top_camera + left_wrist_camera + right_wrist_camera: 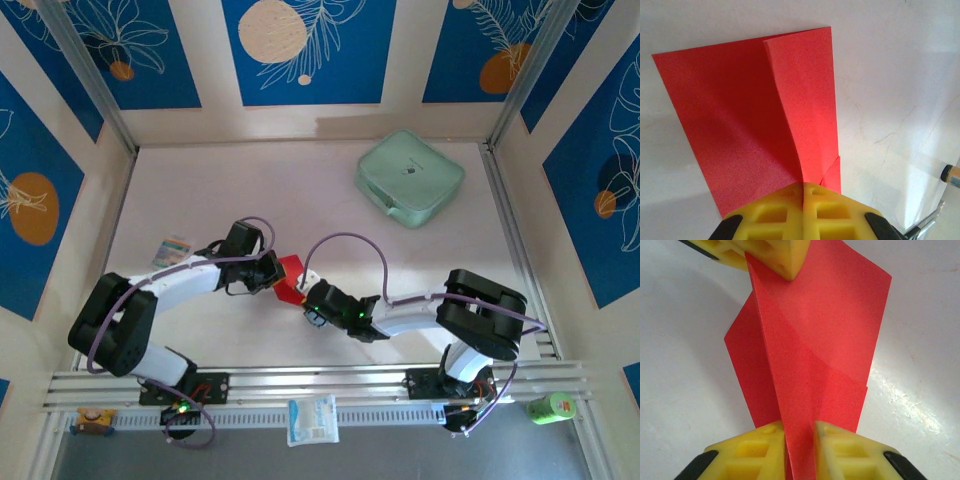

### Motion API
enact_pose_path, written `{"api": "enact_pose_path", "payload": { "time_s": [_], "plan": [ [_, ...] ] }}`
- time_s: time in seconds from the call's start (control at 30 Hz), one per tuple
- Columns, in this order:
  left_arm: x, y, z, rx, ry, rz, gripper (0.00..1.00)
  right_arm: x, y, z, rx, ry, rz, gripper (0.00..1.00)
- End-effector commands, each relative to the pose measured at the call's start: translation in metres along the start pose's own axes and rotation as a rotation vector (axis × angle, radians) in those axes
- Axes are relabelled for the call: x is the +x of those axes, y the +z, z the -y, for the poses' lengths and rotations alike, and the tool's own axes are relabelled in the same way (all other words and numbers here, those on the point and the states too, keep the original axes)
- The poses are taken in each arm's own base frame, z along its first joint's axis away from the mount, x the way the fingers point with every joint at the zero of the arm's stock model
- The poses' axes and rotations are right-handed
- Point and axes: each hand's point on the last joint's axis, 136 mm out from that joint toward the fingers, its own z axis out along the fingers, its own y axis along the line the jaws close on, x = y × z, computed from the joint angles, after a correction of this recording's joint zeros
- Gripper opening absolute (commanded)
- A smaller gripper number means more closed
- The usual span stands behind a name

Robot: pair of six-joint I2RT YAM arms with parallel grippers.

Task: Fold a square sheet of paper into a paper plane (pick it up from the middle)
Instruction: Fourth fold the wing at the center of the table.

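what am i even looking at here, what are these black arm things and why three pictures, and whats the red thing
These are two robot arms bolted at the near edge of a white table. The top picture looks down from above. The other two come from small cameras on each wrist, so the yellow blocks at their lower edges are that arm's own fingers.

The red thing is a square sheet of paper, partly folded. The left gripper is shut on one edge and the right gripper is part open around the opposite edge, so only the left holds it in the middle of the table.

Also on the table: a mint-green zip case at the far right and a small printed packet at the left.
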Motion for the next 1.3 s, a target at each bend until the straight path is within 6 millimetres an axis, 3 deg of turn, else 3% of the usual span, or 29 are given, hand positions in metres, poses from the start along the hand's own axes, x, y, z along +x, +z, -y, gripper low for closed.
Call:
{"api": "enact_pose_path", "payload": {
  "time_s": [0.0,0.27,0.5,0.63,1.0,1.13,1.27],
  "plan": [
    [-0.001,-0.001,0.002,0.004,0.009,-0.012,0.01,-0.003,-0.002,0.0,-0.003,0.012,0.007,0.19],
    [-0.001,-0.002,0.002,0.007,0.009,-0.01,0.04,-0.003,-0.001,-0.006,-0.037,0.029,0.001,0.14],
    [-0.005,-0.013,0.001,-0.006,0.007,0.042,0.46,0.007,0.004,-0.008,-0.063,0.11,-0.05,0.11],
    [-0.007,-0.025,-0.003,-0.029,0.004,0.087,0.59,0.013,0.005,-0.008,-0.082,0.188,-0.081,0.11],
    [-0.008,-0.036,-0.002,-0.021,-0.009,0.125,0.61,0.023,0.005,-0.006,-0.2,0.392,-0.112,0.1],
    [-0.008,-0.034,-0.001,-0.008,-0.013,0.123,0.57,0.026,0.004,-0.001,-0.239,0.478,-0.137,0.1],
    [-0.007,-0.031,0.001,0.015,-0.015,0.113,0.46,0.028,0.004,0.002,-0.296,0.555,-0.158,0.09]
  ]
}}
